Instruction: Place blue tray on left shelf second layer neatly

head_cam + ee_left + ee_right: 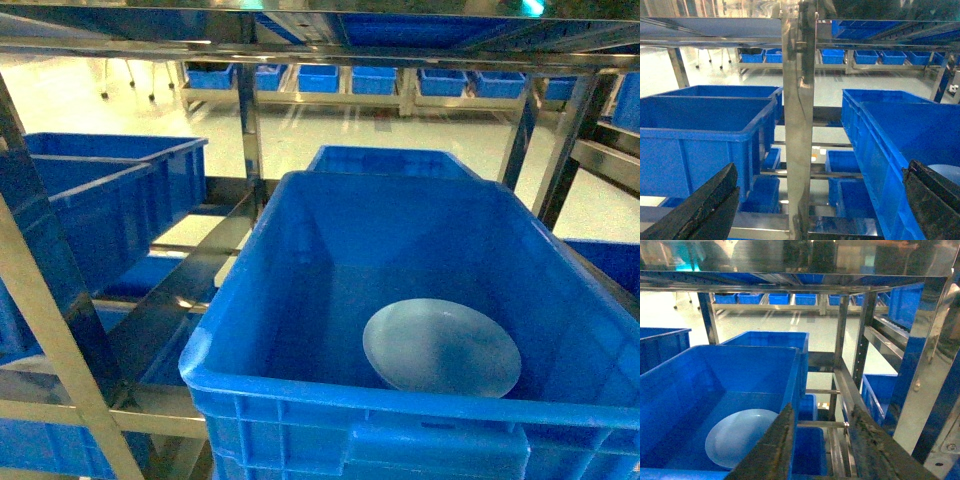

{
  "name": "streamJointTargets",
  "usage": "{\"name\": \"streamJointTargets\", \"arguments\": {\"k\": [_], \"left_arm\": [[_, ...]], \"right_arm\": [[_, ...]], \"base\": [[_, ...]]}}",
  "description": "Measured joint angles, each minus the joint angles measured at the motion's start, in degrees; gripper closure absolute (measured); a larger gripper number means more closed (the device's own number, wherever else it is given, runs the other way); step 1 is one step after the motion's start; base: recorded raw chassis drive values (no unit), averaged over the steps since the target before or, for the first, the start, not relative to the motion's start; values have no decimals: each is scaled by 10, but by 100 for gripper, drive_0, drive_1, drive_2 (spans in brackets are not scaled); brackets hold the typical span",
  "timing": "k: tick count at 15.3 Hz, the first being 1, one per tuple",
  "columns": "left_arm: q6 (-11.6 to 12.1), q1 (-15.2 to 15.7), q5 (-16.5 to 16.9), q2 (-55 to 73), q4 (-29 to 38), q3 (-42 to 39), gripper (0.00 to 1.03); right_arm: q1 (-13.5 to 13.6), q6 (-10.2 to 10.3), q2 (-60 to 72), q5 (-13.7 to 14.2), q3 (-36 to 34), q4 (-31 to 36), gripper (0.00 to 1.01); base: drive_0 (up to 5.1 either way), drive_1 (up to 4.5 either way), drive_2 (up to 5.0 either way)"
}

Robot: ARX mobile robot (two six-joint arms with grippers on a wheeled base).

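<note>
Inspector: Left gripper (810,210) spread wide, empty; right gripper (822,445) apart, empty.

Clerk: Blue tray (441,347)?

Inspector: Flat in blue crate (300,240), untouched. Pickup not begun, I judge. Next: reach in, clamp rim, carry to left shelf (180,300).

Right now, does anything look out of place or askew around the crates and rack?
Nothing is spilled or damaged. The pale blue round tray lies flat inside the deep blue plastic crate, off-centre toward its near right corner, not on the stainless-steel rack itself.
</note>
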Motion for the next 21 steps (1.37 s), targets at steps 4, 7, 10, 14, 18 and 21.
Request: {"name": "streamJointTargets", "arguments": {"k": [4,7,10,14,18,21], "left_arm": [[0,0,0,0,0,0,5],[0,0,0,0,0,0,5],[0,0,0,0,-1,0,5],[0,0,0,0,0,0,5],[0,0,0,0,0,0,5],[0,0,0,0,0,0,5]], "right_arm": [[0,-6,-57,0,0,-59,99],[0,-6,-148,0,0,-153,99],[0,-6,-148,0,0,-152,99],[0,-6,-148,0,0,-151,99],[0,-6,-148,0,0,-151,72],[0,-6,-148,0,0,-151,43]], "base": [[0,0,0],[0,0,0],[0,0,0],[0,0,0],[0,0,0],[0,0,0]]}}
